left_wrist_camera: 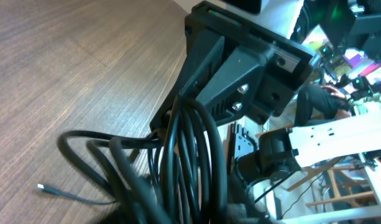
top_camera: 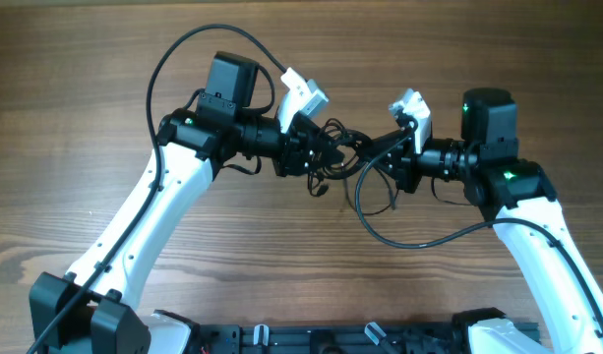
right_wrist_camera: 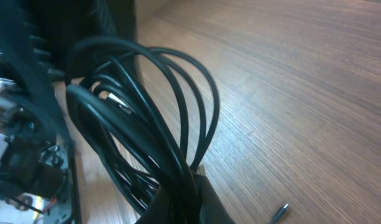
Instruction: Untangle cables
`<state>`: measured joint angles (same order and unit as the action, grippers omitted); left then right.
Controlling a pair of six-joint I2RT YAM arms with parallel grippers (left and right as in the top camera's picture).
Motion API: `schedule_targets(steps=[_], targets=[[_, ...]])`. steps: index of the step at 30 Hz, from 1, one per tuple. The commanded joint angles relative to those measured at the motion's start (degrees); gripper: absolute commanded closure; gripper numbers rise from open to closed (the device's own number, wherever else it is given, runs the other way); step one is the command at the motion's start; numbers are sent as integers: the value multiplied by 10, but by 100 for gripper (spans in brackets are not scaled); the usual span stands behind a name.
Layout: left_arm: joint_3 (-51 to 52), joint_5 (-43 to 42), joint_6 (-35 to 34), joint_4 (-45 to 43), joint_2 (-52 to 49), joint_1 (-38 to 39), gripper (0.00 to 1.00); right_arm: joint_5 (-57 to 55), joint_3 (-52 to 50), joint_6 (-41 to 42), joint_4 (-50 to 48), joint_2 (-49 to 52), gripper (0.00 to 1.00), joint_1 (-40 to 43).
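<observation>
Your left gripper point(top_camera: 319, 149) and right gripper point(top_camera: 397, 157) meet nose to nose over the middle of the wooden table point(top_camera: 104, 79), the left one opening, the right one pressed shut on the cables point(top_camera: 348, 140), which bridge the gap between them. From the right gripper's side, thin black loops sag toward 6 o'clock, one wide loop sweeping out to about 5 o'clock. A short loose end drops at 6 o'clock just below your left gripper. In the left wrist view, several strands run side by side up to the opposite gripper at 1 o'clock, and a plug point(left_wrist_camera: 41, 186) hangs over the wood at 8 o'clock. In the right wrist view, the strands fan out in arches from the finger point(right_wrist_camera: 178, 208) at 6 o'clock, and a connector tip point(right_wrist_camera: 278, 213) hangs above the table at 5 o'clock; whether it is the same plug, you cannot tell
</observation>
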<state>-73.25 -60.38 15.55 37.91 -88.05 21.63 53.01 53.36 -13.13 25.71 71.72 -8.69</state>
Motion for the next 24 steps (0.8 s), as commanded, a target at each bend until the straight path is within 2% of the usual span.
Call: schedule_targets(steps=[1,3,5,6,7,11,13,15,17,19,22,23,24], targets=[[-7,-11,-8,-1,21,-33,35,-25,6,-66,23,5,96,-1],[-7,-11,-10,-1,27,-58,28,-51,6,-86,38,5,96,-1],[-7,-11,-10,-1,33,-82,26,-56,6,-135,48,5,96,-1],[-7,-12,-10,0,33,-85,28,-56,6,-144,46,5,96,-1],[-7,-11,-10,5,33,-84,35,-53,6,-154,44,5,96,-1],[-7,-7,-12,9,32,-55,38,-15,6,-177,45,5,96,-1],[-7,63,-40,12,31,-33,41,27,6,-221,45,5,96,-1],[-6,128,-44,27,31,-21,43,26,6,-229,43,5,96,-1],[-6,158,-44,40,31,-23,46,25,6,-229,35,5,96,-1],[-6,164,-23,45,30,-30,47,24,6,-228,22,5,96,-1],[-6,167,51,70,29,-34,47,40,6,-222,14,5,96,-1],[-6,181,55,81,29,-34,52,47,6,-212,10,5,96,-1],[-6,200,55,88,27,-34,62,58,6,-193,4,5,96,-1]])
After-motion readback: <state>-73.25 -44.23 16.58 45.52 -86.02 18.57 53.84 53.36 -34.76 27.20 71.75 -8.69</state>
